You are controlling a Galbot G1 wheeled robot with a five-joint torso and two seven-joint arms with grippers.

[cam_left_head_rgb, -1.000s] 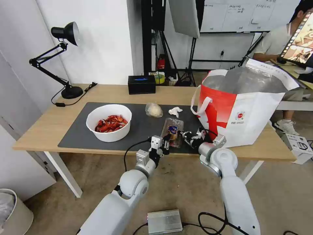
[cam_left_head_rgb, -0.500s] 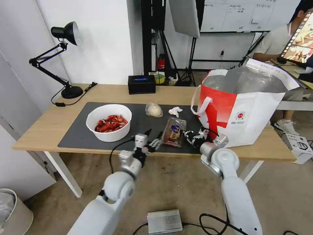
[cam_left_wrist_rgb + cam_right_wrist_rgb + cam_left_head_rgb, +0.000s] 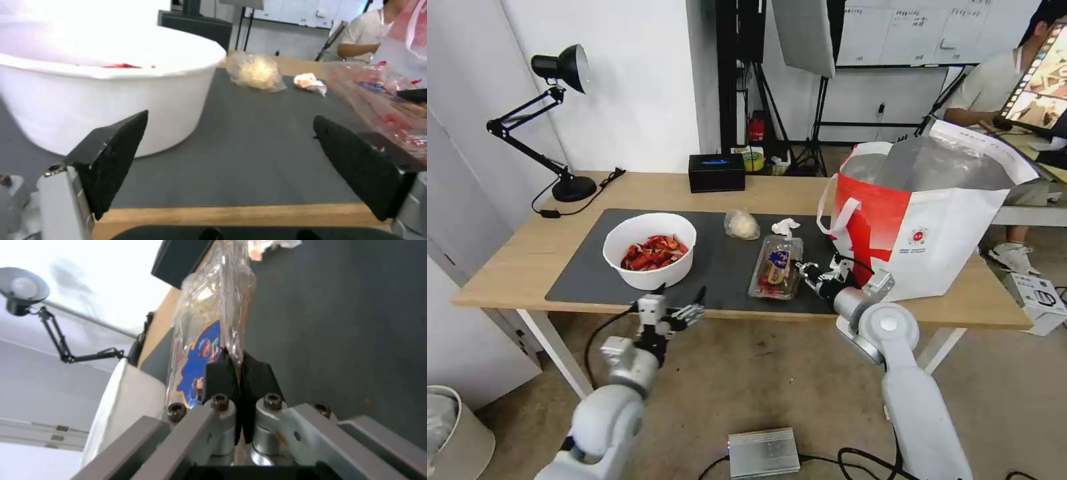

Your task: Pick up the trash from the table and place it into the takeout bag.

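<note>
Right gripper (image 3: 812, 275) is pinching the clamshell box (image 3: 775, 268) edge, takeout bag (image 3: 934, 227) lying directly rightward; left gripper (image 3: 677, 308) is hanging spread apart

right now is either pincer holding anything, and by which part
The right pincer pinches the clamshell box by its right edge rim. The left pincer is open, holding nothing.

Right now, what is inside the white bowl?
The white bowl holds red crayfish shells, piled low on the side nearer the robot. Its near wall hides whatever lies beneath them. The left claw hangs open just before it.
</note>
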